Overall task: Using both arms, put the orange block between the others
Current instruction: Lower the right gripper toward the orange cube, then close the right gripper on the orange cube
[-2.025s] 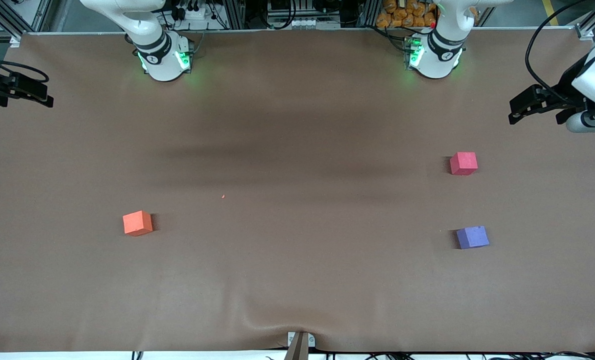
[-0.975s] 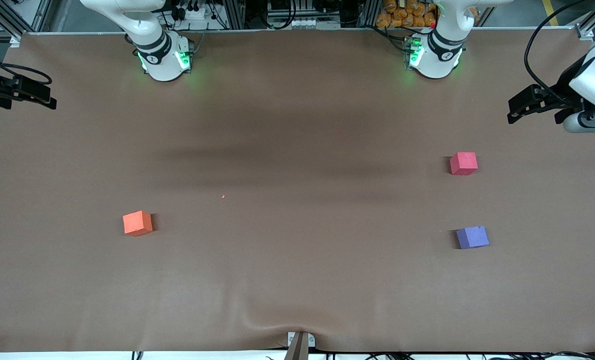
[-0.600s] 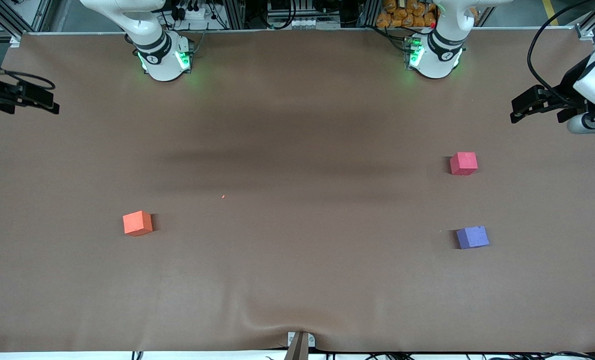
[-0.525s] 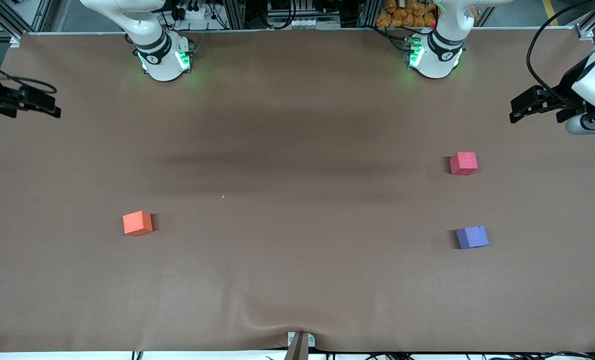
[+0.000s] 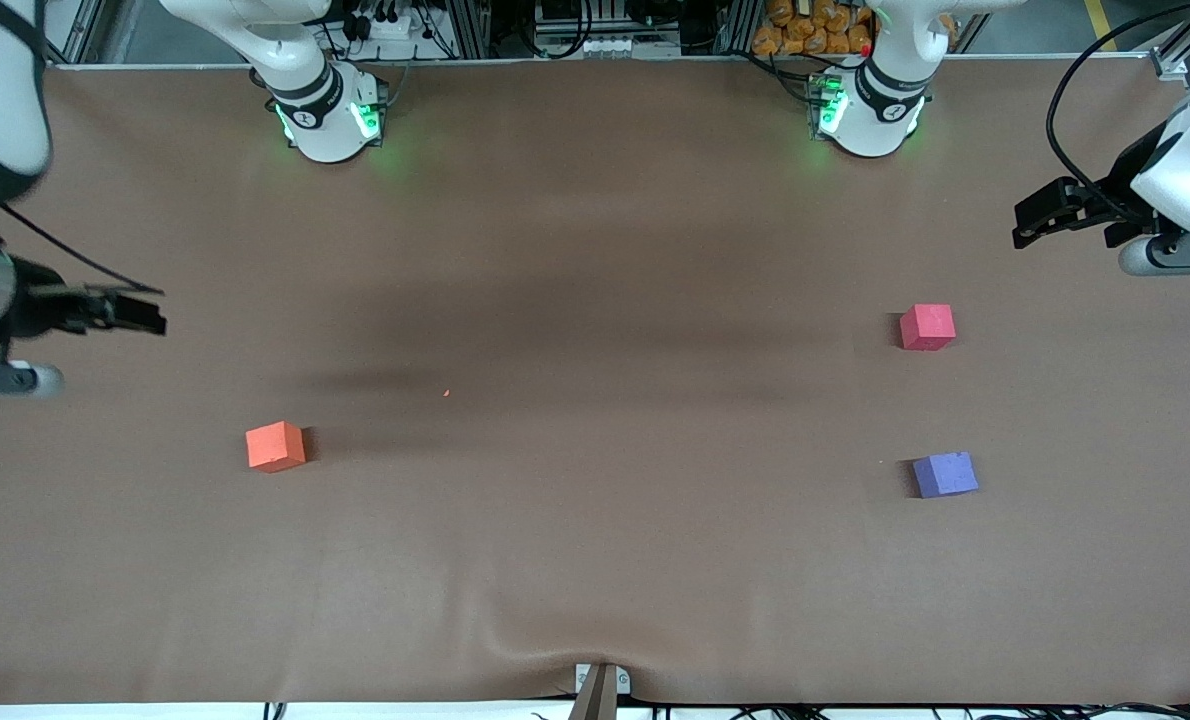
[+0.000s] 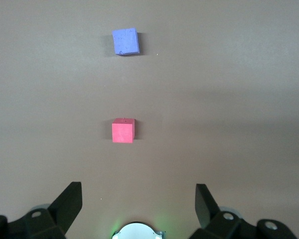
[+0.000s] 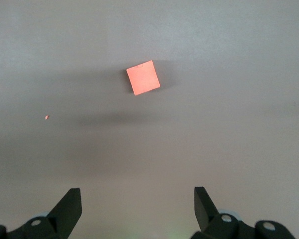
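The orange block (image 5: 275,446) (image 7: 143,77) rests on the brown table toward the right arm's end. My right gripper (image 5: 151,318) (image 7: 137,206) hangs open and empty over the table at that end, apart from the block. The others, a pinkish-red cube (image 5: 927,327) (image 6: 123,131) and a purple-blue cube (image 5: 945,474) (image 6: 125,41), sit toward the left arm's end, the purple-blue one nearer the front camera, a wide gap between them. My left gripper (image 5: 1027,226) (image 6: 138,204) is open and empty over the table at that end, off to the side of the pinkish-red cube.
The two arm bases (image 5: 327,115) (image 5: 870,110) glow green along the table's back edge. A tiny orange speck (image 5: 446,393) lies mid-table. The brown cloth (image 5: 595,250) wrinkles near a clamp (image 5: 600,685) at the front edge.
My right gripper has swung in over the table toward the front camera and closer to the orange block. The left gripper has barely shifted. No cube has moved.
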Tool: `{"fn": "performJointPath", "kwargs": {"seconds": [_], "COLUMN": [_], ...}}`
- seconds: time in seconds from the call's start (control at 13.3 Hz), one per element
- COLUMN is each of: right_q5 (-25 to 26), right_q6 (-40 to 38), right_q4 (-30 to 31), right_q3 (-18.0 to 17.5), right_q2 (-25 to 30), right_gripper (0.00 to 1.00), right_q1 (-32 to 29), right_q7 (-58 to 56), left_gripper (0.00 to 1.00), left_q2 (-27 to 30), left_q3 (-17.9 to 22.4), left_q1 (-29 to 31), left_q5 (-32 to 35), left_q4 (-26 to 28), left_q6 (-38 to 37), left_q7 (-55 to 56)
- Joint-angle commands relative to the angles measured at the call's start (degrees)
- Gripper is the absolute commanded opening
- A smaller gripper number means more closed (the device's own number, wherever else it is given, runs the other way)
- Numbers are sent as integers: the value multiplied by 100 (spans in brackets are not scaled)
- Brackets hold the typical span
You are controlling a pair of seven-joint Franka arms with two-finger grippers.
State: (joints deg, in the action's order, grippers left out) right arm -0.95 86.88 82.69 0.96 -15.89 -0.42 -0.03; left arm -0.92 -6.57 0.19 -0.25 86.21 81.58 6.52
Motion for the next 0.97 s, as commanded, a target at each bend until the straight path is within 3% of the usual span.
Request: {"fn": "performJointPath", "kwargs": {"seconds": [0.0, 0.45, 0.9], "right_q5": [-71, -54, -2], "right_q6": [363, 1672, 2711], "right_q4": [-69, -69, -69], "right_q3": [10, 1, 18], "right_q2": [-580, -1890, -2585], "right_gripper": [100, 100, 100], "right_q1": [33, 341, 227], "right_q7": [38, -75, -1709], "left_gripper": [100, 100, 100], "left_q2": [39, -14, -58], "left_q3": [-20, -20, -3], "left_q1": [34, 43, 43], "left_q5": [-37, -1, 25], "left_q4": [-25, -16, -43], "left_q6": [-20, -20, -20], "left_q7": [-29, -28, -20]}}
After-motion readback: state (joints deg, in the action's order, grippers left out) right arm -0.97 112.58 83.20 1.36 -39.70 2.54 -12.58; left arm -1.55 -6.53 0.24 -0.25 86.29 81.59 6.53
